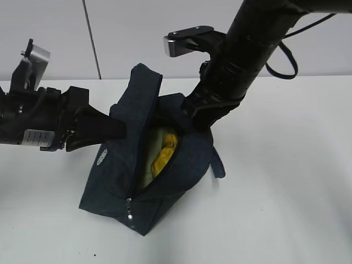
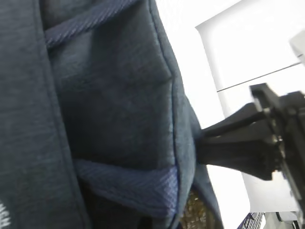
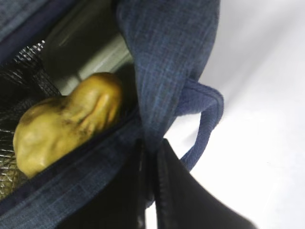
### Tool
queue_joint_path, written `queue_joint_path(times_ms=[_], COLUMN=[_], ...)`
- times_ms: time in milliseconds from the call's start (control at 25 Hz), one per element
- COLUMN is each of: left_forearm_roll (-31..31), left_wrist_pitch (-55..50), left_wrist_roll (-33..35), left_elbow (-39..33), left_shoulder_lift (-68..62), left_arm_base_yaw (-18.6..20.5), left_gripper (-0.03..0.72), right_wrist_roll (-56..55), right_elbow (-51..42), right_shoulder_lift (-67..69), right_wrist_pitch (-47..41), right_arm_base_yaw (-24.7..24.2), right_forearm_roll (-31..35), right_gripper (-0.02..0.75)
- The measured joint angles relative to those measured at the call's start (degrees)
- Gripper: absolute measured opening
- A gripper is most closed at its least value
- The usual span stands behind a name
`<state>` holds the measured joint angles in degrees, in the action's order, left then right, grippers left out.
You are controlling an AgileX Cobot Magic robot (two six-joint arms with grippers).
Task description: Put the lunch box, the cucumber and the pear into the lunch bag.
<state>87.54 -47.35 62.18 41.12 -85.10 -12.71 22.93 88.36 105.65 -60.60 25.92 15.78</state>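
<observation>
Lunch bag, on table: mouth is being held open, left gripper and right gripper fingers each clamped on opposite rims. Pear is being kept inside; cucumber unseen.

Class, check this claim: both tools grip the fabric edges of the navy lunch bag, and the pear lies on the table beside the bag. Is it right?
Not quite. The pear is not on the table; it lies inside the lunch bag, as the right wrist view shows through the opening. The rest stands: the left tool and the right tool each pinch the bag's fabric edge.
</observation>
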Motion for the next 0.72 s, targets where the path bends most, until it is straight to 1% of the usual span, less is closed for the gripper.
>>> queue_joint_path(times_ms=[120,320,520,600,720], left_forearm_roll=[2.26,8.67,10.17,10.37,11.94], left_wrist_pitch=[0.7,3.87,4.59,4.73,4.88], left_wrist_roll=[-0.05,-0.05,-0.05,-0.05,-0.05], left_elbow=[0.0,0.75,5.07,6.85,8.59], left_shoulder_lift=[0.0,-0.35,-4.41,-6.25,-8.8], left_arm_base_yaw=[-1.03,-3.68,-7.89,-8.72,-8.98], left_gripper=[0.028,0.028,0.028,0.028,0.028], right_wrist_roll=[-2.9,-6.83,-10.25,-11.1,-13.52], right_elbow=[0.0,0.0,0.0,0.0,1.89], right_shoulder_lift=[-1.99,-3.81,-3.85,-3.85,-3.85], right_wrist_pitch=[-1.04,-2.06,-1.8,-1.14,-1.15], right_arm_base_yaw=[0.0,0.0,0.0,0.0,0.0], right_forearm_roll=[-4.88,-11.69,-16.51,-17.7,-20.13], right_gripper=[0.007,0.007,0.006,0.006,0.006])
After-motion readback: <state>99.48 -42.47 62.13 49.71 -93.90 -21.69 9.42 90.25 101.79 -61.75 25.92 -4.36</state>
